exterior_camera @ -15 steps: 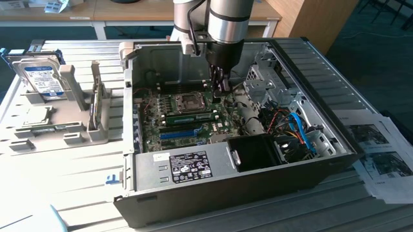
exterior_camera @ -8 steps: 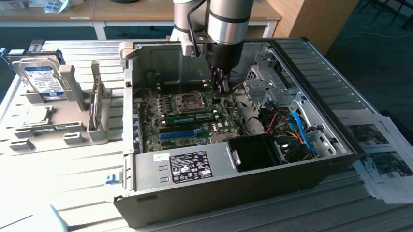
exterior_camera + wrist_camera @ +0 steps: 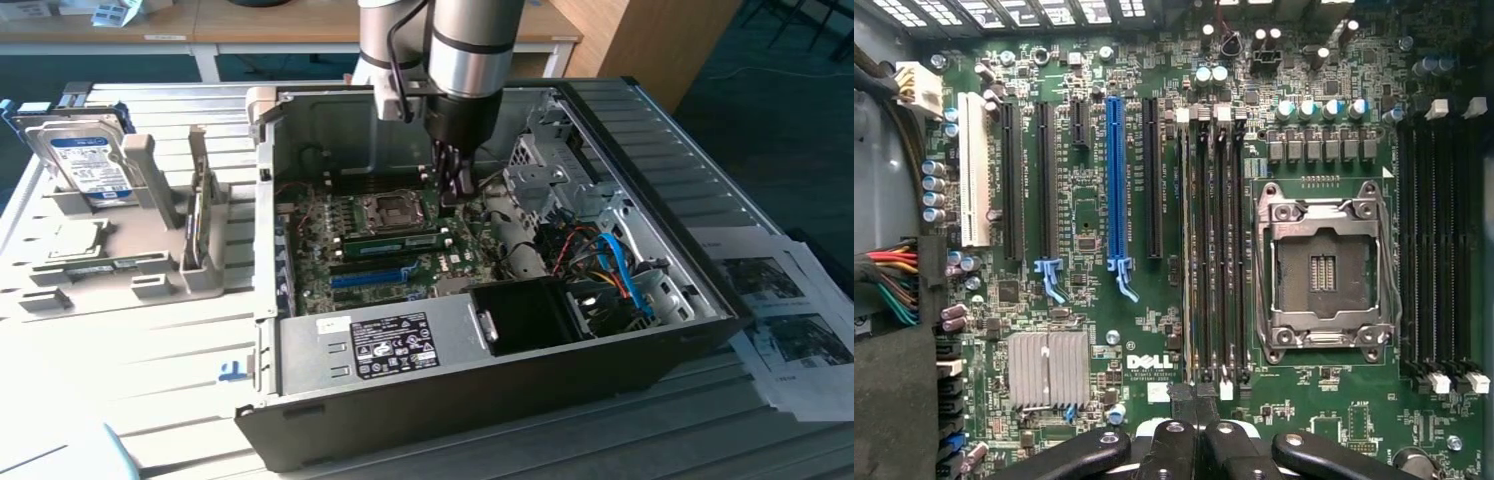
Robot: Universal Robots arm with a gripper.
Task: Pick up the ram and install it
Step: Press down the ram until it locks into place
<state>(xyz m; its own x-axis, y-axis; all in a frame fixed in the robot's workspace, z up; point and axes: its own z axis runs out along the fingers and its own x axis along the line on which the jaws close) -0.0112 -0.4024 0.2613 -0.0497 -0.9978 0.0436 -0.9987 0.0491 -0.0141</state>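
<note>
gripper (image 3: 1196, 420): jaws pressed together, nothing in them, hovering inside the case over the memory slots (image 3: 1212, 250)
ram (image 3: 387, 243): green stick already lying in a slot on the mobo, at abt 7 o'clock from the gripper in the exterior view
doing it well: imo press straight down, even on both ends, till the latches click
case (image 3: 694, 300): open side up, holds mobo, empty cpu socket (image 3: 1322, 270), blue slot (image 3: 1117, 180), cables
tray (image 3: 80, 270): at 9 o'clock from the case, hard drive (image 3: 87, 165) standing in it
</note>
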